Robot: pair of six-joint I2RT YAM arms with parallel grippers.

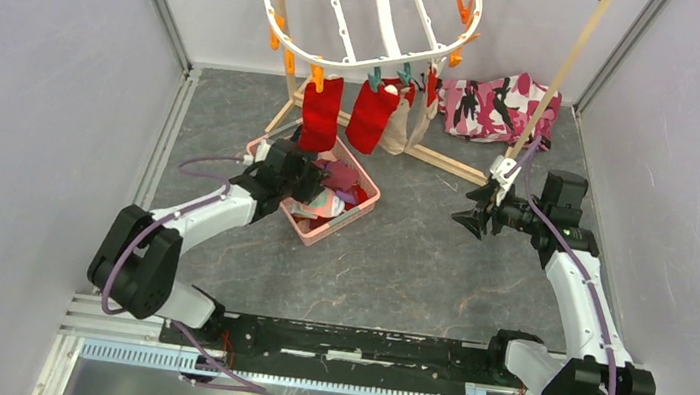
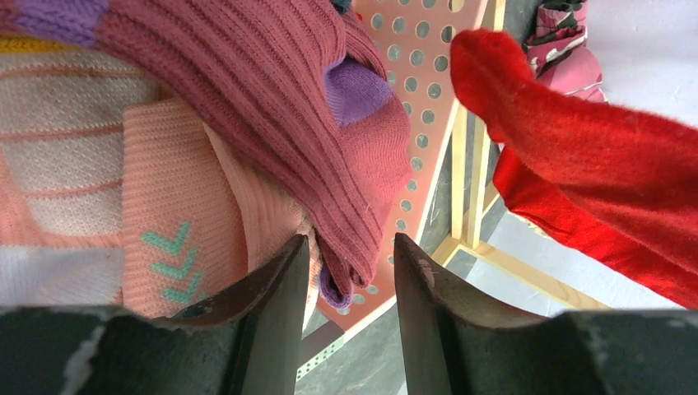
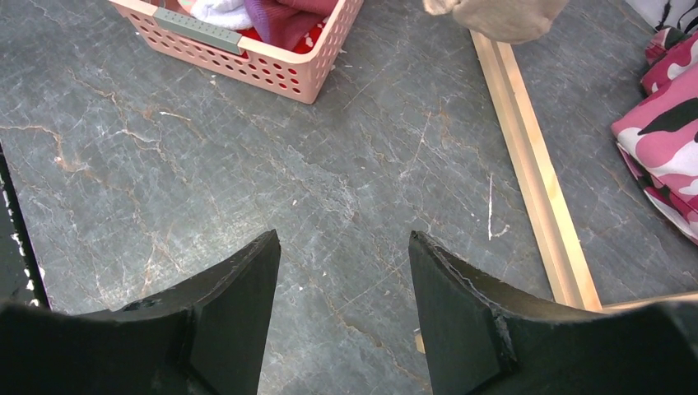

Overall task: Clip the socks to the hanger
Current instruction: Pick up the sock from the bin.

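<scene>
Reaching into the pink basket (image 2: 428, 123) with the left gripper (image 2: 350, 244), half spread astride the folded edge of a ribbed dusky-red sock (image 2: 272, 90) and not pinched shut on it, with a gap showing beside one finger. Placed, by the look of it, to lift that one piece clear of the pink and purple heap. Hovering well apart over the grey table (image 3: 370, 164) with the right gripper (image 3: 344, 237), partly open and empty, probably kept free to squeeze a peg. Beyond the basket, on the near rim of the white hanger (image 1: 342, 63): two red socks (image 1: 320, 113) and two beige ones (image 1: 398, 128), clipped by their tops to dangle free. Behind, by the wooden rack (image 1: 451, 165), a pink patterned cloth (image 1: 498, 107) — no part of the job.
</scene>
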